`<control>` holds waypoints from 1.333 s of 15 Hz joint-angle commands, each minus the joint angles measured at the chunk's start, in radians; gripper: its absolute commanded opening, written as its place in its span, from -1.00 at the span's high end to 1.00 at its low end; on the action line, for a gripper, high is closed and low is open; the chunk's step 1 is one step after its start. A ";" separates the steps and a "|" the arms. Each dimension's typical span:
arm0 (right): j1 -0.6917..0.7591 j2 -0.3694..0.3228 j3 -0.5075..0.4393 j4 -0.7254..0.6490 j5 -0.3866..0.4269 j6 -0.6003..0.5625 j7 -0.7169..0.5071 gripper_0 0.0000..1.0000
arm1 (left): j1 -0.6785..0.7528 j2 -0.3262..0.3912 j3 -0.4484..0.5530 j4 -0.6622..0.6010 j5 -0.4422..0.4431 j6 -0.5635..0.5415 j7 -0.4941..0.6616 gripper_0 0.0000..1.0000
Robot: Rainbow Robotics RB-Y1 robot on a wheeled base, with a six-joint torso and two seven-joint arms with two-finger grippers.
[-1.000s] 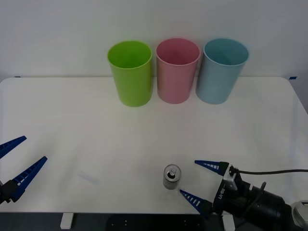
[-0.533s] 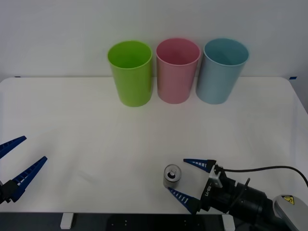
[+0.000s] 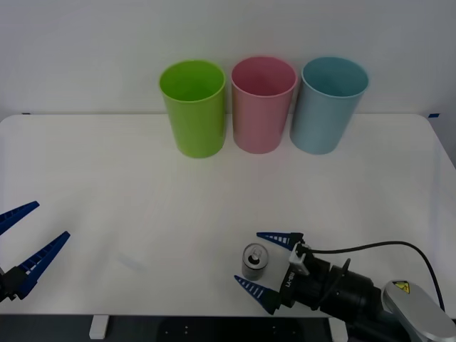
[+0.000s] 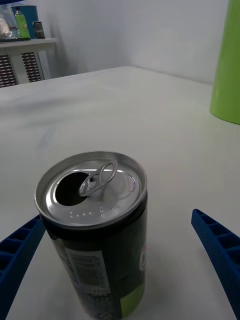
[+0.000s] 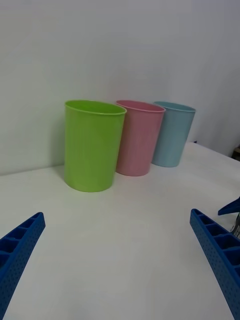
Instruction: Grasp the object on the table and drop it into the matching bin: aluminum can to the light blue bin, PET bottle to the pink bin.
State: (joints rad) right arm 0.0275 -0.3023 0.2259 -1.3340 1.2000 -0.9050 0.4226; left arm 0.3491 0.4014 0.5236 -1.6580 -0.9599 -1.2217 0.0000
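1. Silver-topped aluminum can (image 3: 254,261) stands upright, lower centre of the white table (image 3: 107,178).
2. Right gripper (image 3: 265,261) spread wide, fingers flanking can.
3. Left gripper (image 3: 21,242) spread wide, lower left.

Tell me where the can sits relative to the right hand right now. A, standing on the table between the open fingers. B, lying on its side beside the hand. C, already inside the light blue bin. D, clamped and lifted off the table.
A: the can stands upright on the table, with the right hand open around it.
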 commanded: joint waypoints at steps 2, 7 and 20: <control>-0.020 0.019 0.001 0.035 0.003 0.005 0.033 -1.00 | 0.000 0.000 0.000 0.000 0.000 0.000 0.000 -1.00; -0.018 0.019 0.001 0.035 0.003 0.008 0.053 -0.97 | 0.000 0.000 0.000 0.000 0.000 0.000 0.000 -1.00; -0.021 0.019 -0.008 0.033 -0.033 -0.011 0.059 1.00 | 0.000 0.000 0.000 0.000 0.000 0.000 0.000 -1.00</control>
State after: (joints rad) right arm 0.0061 -0.2838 0.2222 -1.3004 1.1721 -0.9086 0.4819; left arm 0.3491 0.4014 0.5236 -1.6580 -0.9599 -1.2217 0.0000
